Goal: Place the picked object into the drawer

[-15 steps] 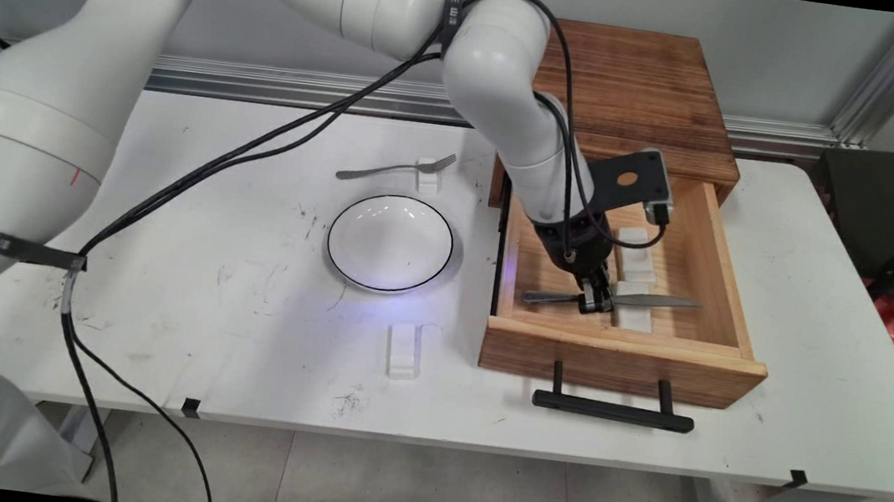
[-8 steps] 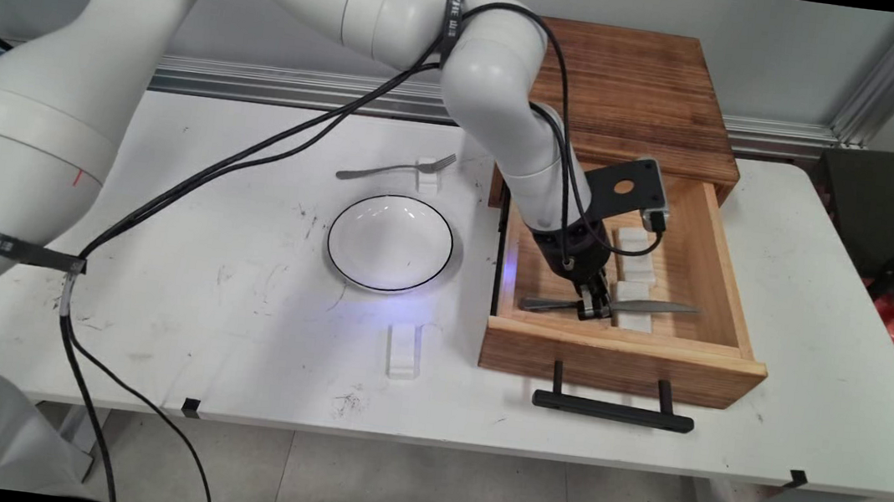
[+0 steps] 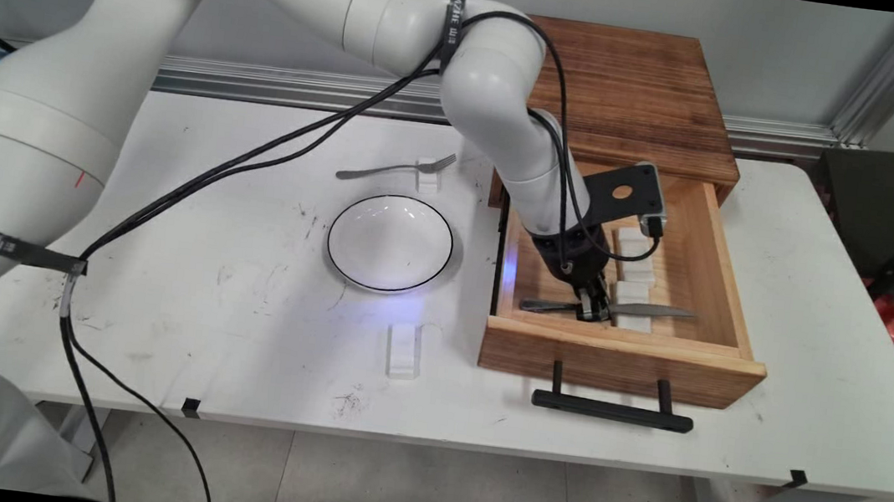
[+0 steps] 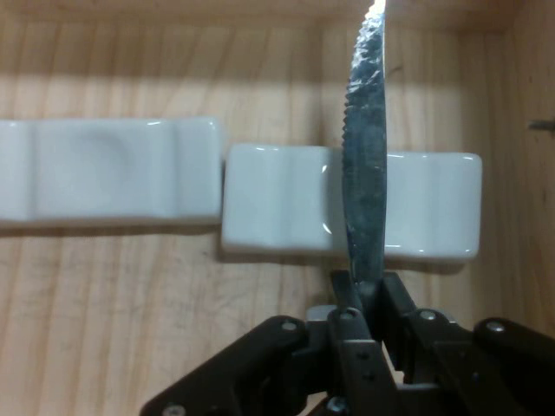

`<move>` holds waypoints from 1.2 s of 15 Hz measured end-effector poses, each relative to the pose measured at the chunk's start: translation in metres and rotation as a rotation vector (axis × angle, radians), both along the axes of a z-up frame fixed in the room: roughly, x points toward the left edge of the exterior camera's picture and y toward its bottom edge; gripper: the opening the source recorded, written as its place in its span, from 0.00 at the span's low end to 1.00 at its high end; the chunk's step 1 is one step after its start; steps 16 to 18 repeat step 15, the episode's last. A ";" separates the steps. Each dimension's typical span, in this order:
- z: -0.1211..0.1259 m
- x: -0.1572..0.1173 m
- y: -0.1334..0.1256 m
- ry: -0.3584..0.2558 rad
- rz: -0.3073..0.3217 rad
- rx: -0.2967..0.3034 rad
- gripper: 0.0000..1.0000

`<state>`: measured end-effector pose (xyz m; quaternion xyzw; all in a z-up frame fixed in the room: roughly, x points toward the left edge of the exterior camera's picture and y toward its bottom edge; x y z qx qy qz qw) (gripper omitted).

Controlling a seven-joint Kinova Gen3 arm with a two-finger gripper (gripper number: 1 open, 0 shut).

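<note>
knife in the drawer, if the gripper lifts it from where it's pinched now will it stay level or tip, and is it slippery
The knife looks like stiff metal, so it probably won't bend. The gripper pinches it near the middle, between handle and blade, so it should stay roughly level, perhaps with slight sag. Its smooth surface could let it twist between the fingers.

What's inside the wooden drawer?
Inside the open drawer are two white rests and a knife, its blade lying across the nearer rest. The gripper has its jaws shut on the knife. The arm hides part of the drawer's floor.
</note>
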<state>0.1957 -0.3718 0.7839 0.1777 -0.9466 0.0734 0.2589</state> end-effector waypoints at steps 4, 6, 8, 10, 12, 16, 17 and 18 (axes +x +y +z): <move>-0.003 0.001 0.000 -0.001 -0.002 -0.002 0.00; -0.003 0.001 0.000 0.000 -0.004 -0.003 1.00; -0.004 0.001 0.000 0.001 -0.005 -0.004 1.00; -0.004 0.001 -0.001 0.003 -0.004 -0.005 1.00; -0.002 0.001 -0.002 0.004 -0.001 -0.008 1.00; 0.003 0.002 -0.004 0.010 0.008 -0.016 1.00; 0.003 0.002 -0.004 0.010 0.008 -0.016 1.00; 0.003 0.002 -0.004 0.010 0.008 -0.016 1.00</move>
